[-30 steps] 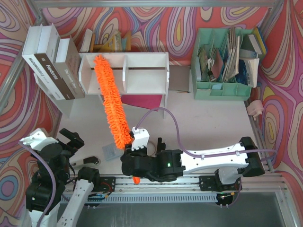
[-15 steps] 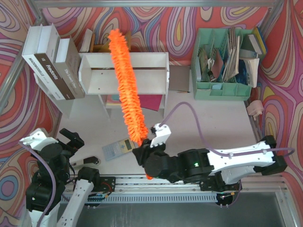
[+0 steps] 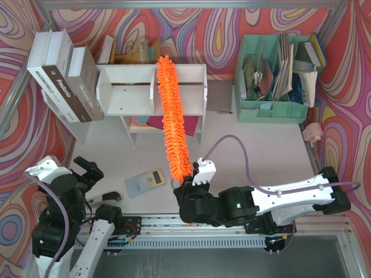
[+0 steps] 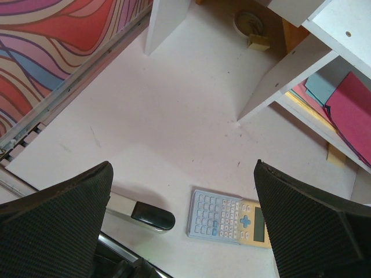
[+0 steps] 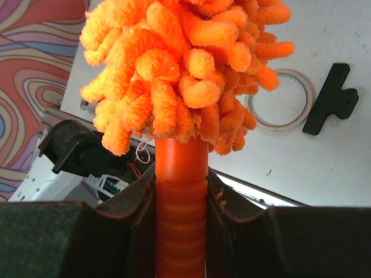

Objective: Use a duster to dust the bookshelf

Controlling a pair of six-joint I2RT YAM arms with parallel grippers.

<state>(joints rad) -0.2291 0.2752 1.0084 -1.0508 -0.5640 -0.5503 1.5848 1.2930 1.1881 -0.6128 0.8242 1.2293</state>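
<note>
The duster (image 3: 174,119), long, fluffy and bright orange, runs from the table's near middle up to the bookshelf (image 3: 130,74). Its tip lies over the white shelf's top, just right of the central divider. My right gripper (image 3: 187,185) is shut on the ribbed orange handle (image 5: 181,191), with the orange fluff (image 5: 185,63) filling the upper part of the right wrist view. My left gripper (image 3: 88,169) stays at the near left, away from the shelf. It is open (image 4: 182,171) above bare table, with nothing between its fingers.
A calculator (image 3: 145,181) (image 4: 229,215) and a black-tipped metal tool (image 4: 145,215) lie near the left gripper. Large books (image 3: 64,75) lean left of the shelf. A mint-green organizer (image 3: 272,107) stands back right. Coloured folders (image 3: 179,124) lie under the shelf. A tape ring (image 5: 307,101) and black clip (image 5: 331,99) sit nearby.
The right arm has swung the duster rightward across the shelf, from over the left compartment to just right of the divider. The left arm has not moved.
</note>
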